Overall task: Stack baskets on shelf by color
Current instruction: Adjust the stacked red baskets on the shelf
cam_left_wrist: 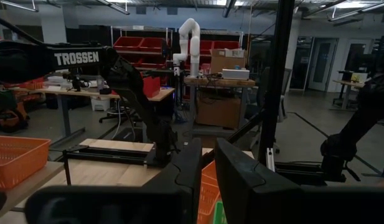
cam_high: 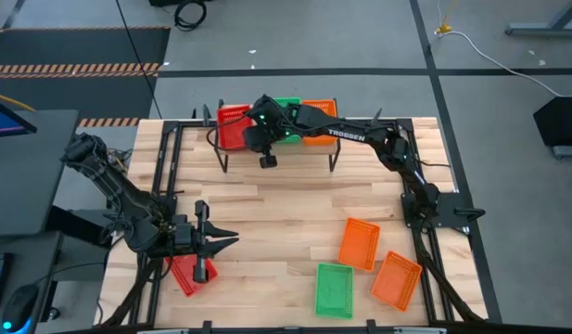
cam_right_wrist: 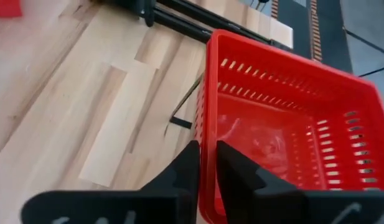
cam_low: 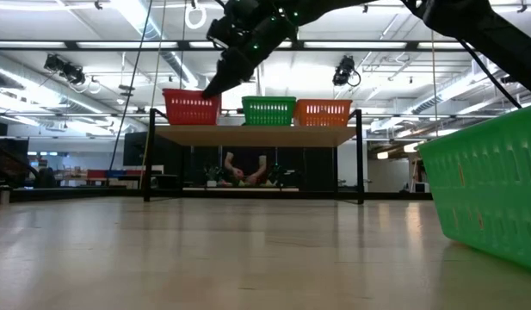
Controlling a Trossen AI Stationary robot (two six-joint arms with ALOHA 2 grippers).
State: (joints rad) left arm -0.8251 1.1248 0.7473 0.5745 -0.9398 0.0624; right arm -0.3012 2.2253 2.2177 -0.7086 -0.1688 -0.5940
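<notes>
At shelf [cam_high: 276, 141] left end, our right tool [cam_right_wrist: 206, 163] clamps the red basket [cam_right_wrist: 285, 124] wall; left tool [cam_high: 219, 243] closed, surface [cam_high: 286, 223] centre open.

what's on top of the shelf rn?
On the low wooden-topped shelf: red mesh basket, green mesh basket, orange mesh basket, in a row. The right gripper has its fingers around the red one's wall. None are stacked.

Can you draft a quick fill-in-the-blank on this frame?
The right claw pinches the rim of the ___ basket on the shelf.
The shelf's middle basket is ___.
Loose on the table, right side, lie two orange baskets and one ___ basket.

Missing: red; green; green
</notes>
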